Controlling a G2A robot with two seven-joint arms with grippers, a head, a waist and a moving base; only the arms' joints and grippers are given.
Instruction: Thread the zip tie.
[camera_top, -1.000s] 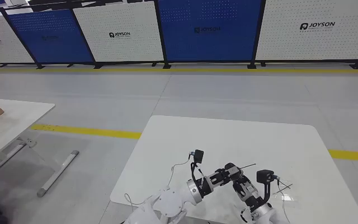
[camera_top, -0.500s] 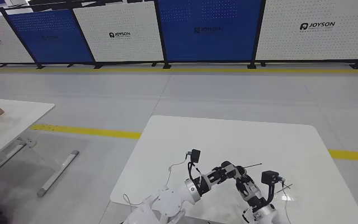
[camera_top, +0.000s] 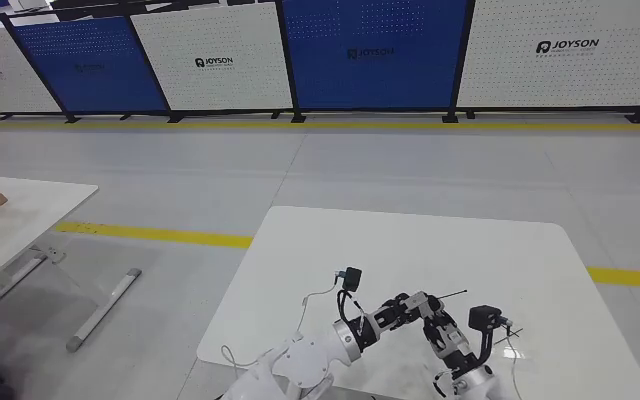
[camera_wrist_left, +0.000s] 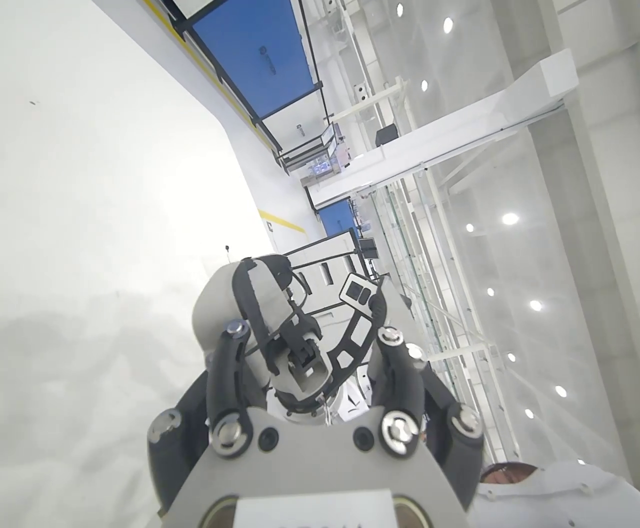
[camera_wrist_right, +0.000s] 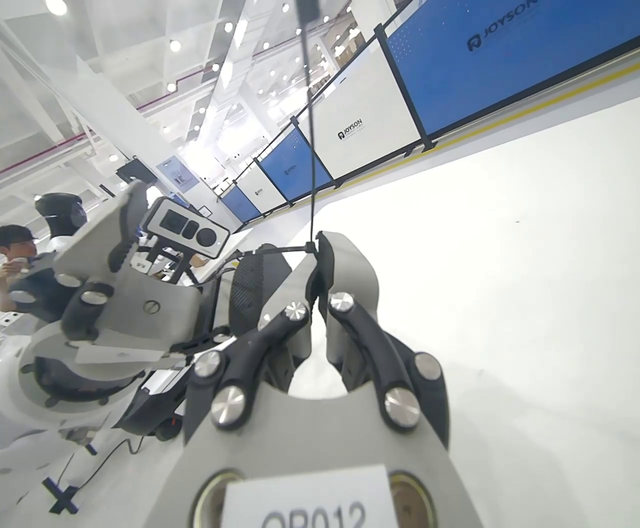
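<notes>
Entry, zip tie threading. Found zip tie (camera_wrist_right: 311, 150) (camera_top: 447, 296) pinched in right end effector (camera_wrist_right: 316, 246), closed hard on it at the very tip. Traced one long stretch straight out from that tip to a thicker block at the far end. Traced a second, short stretch off at an angle toward left end effector (camera_top: 408, 304). Logged left end effector as open, fingers (camera_wrist_right: 250, 285) spread wide, just beside the right one's tip. Saw the short stretch reach the tip of the dark-padded finger; cannot tell whether touching. Cannot tell whether any part sits through the block.

From above, placed both end effectors over the near middle of table (camera_top: 400, 240), tips together. Read the tie there as a thin dark line leading from the meeting point toward the table's right side, angled slightly away from the near edge. Cannot tell its height over the surface.

Noted black cross mark (camera_top: 510, 338) on table, just beside right arm. Beyond table: grey floor with yellow line (camera_top: 150, 233), row of blue and white panels (camera_top: 375, 55) behind it, second table (camera_top: 40, 200) well apart on the left.
</notes>
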